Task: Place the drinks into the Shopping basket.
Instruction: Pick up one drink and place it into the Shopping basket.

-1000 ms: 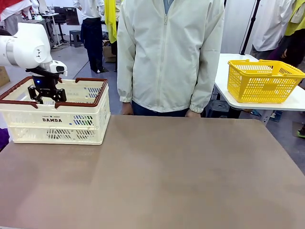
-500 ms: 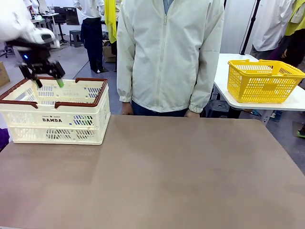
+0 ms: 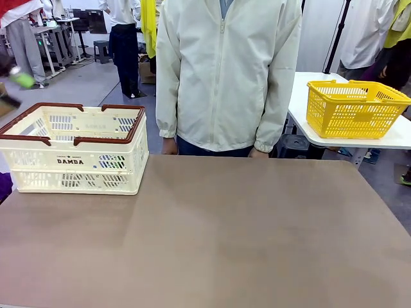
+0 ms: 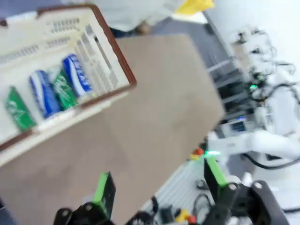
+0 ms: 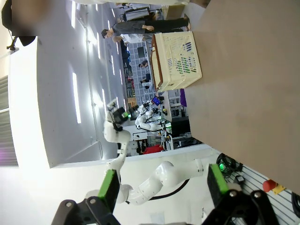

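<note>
- Left wrist view is looking down on the Shopping basket (image 4: 112,51), with four drinks lying inside it: a green can (image 4: 18,110) nearest the outer wall, a blue can (image 4: 42,93), a second green can (image 4: 62,89) and a second blue can (image 4: 77,79), all on their sides and the last three close together, the first green can a little apart.
- The left gripper (image 4: 157,185) is hanging high above the desk (image 4: 154,103), clear of the basket; its green-padded fingers (image 4: 104,190) are spread wide and are gripping nothing.
- The right gripper (image 5: 161,180) is also standing fully spread and empty in the right wrist view, well apart from the basket.
- Front view is showing the basket sitting at the desk's far left corner, its dark rim (image 3: 106,138) unobstructed; a blurred green pad (image 3: 22,78) is showing at the picture's left edge above it.
- A person (image 3: 225,77) is standing at the desk's far edge, hands down at their sides.
- No drinks are lying on the desk surface, so the task is looking finished or close to it.
- Risks from here, as a judgement: the left arm, swinging near the basket, could be clipping the rim or handle and dragging the light crate toward the desk's left edge; loose cans lying on their sides could be rolling if the crate gets jolted.
</note>
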Robot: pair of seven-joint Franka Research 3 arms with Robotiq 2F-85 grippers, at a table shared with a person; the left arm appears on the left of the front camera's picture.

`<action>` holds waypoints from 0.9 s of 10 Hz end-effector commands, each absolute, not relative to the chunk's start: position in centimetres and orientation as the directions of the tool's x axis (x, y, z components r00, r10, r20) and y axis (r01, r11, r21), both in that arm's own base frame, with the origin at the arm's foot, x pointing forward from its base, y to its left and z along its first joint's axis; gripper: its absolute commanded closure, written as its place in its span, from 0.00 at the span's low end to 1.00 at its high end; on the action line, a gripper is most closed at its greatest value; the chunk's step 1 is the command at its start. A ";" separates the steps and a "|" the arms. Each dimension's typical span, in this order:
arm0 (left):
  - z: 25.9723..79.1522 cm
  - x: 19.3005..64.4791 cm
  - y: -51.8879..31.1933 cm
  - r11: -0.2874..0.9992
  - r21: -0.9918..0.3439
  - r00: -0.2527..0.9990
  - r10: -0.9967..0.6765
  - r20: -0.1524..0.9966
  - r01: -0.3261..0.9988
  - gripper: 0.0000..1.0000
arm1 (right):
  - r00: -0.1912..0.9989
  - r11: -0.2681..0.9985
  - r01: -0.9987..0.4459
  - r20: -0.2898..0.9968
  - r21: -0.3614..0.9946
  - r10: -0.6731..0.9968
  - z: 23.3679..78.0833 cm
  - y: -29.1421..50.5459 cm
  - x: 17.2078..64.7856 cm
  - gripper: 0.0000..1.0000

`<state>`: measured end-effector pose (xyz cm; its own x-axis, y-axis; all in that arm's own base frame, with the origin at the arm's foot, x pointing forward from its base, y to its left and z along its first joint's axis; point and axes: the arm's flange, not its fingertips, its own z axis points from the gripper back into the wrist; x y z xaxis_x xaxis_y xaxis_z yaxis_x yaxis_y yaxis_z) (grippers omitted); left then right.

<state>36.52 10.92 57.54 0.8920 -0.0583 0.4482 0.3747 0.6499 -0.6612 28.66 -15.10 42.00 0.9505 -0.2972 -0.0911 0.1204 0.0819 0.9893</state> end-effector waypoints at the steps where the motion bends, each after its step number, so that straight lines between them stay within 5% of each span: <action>1: 52.6 34.7 16.4 0.481 -0.793 0.917 -0.068 0.392 0.375 0.00 | 0.955 0.086 0.106 -0.077 0.991 -0.288 42.1 -15.2 28.4 0.00; 5: 45.7 32.6 22.4 0.299 -0.894 0.939 -0.022 0.342 0.333 0.00 | 0.955 0.086 0.106 -0.077 0.991 -0.288 42.1 -15.2 28.4 0.00; 9: 46.7 30.3 21.3 0.345 -0.877 0.936 -0.018 0.351 0.335 0.00 | 0.955 0.086 0.106 -0.077 0.991 -0.288 42.1 -15.2 28.4 0.00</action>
